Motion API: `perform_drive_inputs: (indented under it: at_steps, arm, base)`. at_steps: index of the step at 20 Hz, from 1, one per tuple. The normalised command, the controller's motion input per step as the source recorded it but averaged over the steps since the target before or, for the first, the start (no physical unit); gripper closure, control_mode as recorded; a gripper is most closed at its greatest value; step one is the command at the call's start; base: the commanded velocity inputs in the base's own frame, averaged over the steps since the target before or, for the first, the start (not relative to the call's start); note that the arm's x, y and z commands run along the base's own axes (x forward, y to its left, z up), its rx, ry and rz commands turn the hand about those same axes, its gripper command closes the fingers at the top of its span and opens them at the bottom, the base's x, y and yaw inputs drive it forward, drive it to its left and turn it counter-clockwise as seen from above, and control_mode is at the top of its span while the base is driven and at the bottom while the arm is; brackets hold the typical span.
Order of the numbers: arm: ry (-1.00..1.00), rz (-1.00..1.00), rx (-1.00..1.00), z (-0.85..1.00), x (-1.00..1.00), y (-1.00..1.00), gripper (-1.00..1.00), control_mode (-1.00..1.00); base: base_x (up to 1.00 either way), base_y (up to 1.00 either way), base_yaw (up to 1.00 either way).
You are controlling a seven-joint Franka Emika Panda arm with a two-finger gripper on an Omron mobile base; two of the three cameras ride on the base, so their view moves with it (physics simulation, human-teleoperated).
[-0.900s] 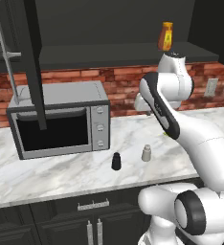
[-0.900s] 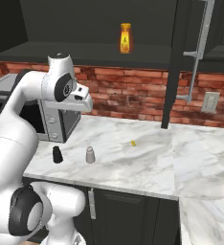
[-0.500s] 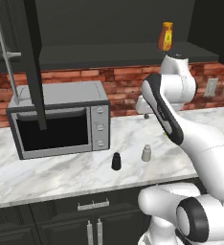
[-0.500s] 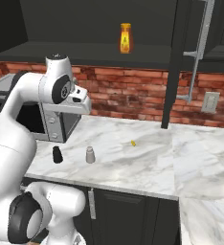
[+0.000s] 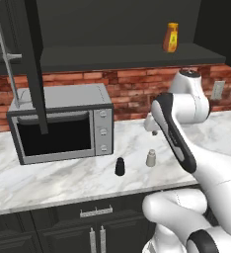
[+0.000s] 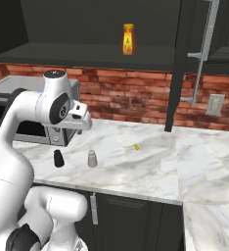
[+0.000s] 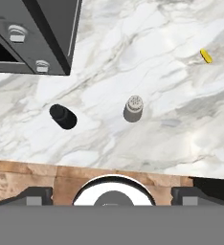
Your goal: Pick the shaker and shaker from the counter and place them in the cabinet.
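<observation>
Nearest the robot's base, the front edge of the marble table runs above low dark cabinets with short silver handles. A little way in from that edge stand the two shakers, upright, near each other but apart: the black shaker on the microwave's side, the grey shaker with its silvery cap on the other. The right base view shows the same pair, black shaker and grey shaker, both untouched on the slab.

The gripper hangs well above them, at the end of the bent white arm, with nothing near it. The hand camera looks straight down on the grey shaker, which sits almost at the middle of that view, and on the black shaker to one side. The jaws are spread; nothing is visibly held.

Farther back sit the microwave, a small yellow scrap on the marble, then the brick wall. Above is the cabinet's dark shelf, carrying an orange-yellow bottle, with the open door and its long bar handle beside it.

The step in hand seems to be the approach to the first pick, likely the grey shaker. The next move calls for a straight descent with the jaws astride the narrow body, without knocking the black one.
</observation>
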Motion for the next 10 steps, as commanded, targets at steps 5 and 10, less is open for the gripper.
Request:
perform_drive_inputs:
  at_steps: [5,10]
  arm:
    - [0.00,0.00,0.00,-0.38,-0.06,-0.07,-1.00,-1.00]
    - [-0.04,0.00,-0.01,-0.36,-0.04,-0.06,-1.00,-1.00]
  base:
    - [0.00,0.00,0.00]
    - [0.00,0.00,0.00]
